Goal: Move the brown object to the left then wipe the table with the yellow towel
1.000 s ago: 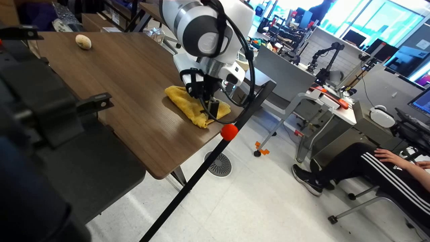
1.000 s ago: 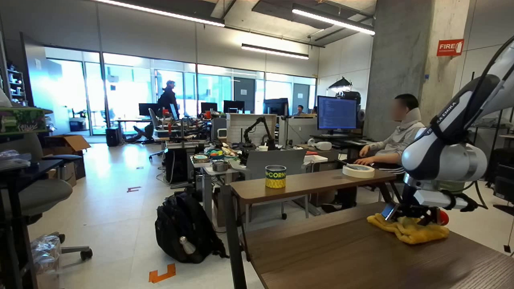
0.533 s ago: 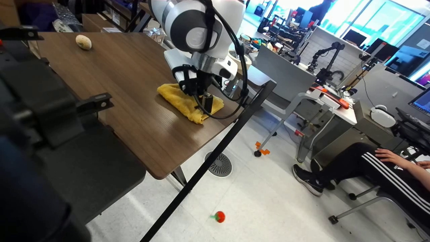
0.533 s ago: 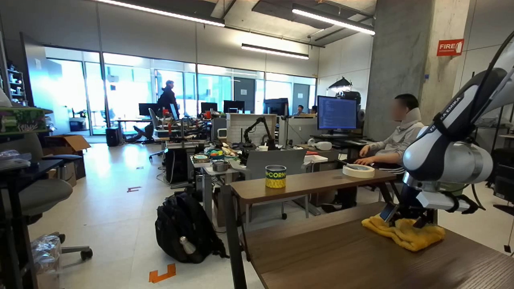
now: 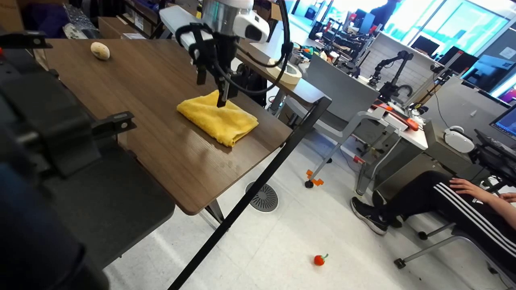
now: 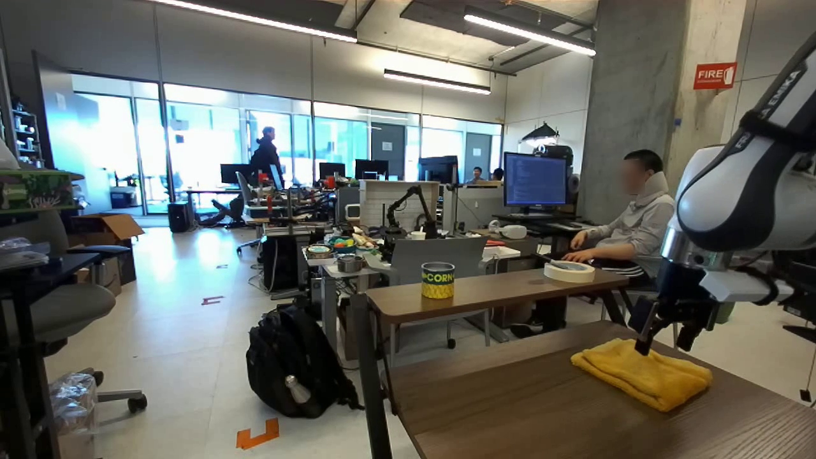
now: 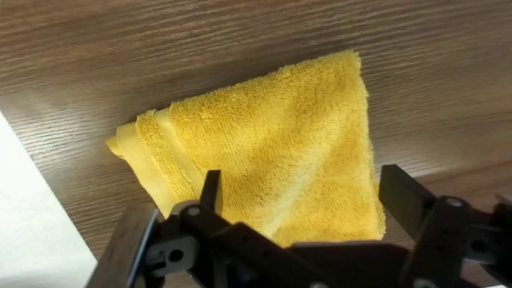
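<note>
Claw (image 7: 302,178) spread, empty, above yellow towel (image 7: 268,144); tan egg-shaped lump (image 5: 100,50) at towel's 10 o'clock in an exterior view. Likely wiping step; next: descend, pinch.

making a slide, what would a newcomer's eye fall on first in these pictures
The eye falls first on the yellow towel, filling the middle of the wrist view on the table, past the open jaws. Next, in an exterior view, comes the red thing low against the pale floor. There too, a tan lump sits at the table's upper left.
</note>
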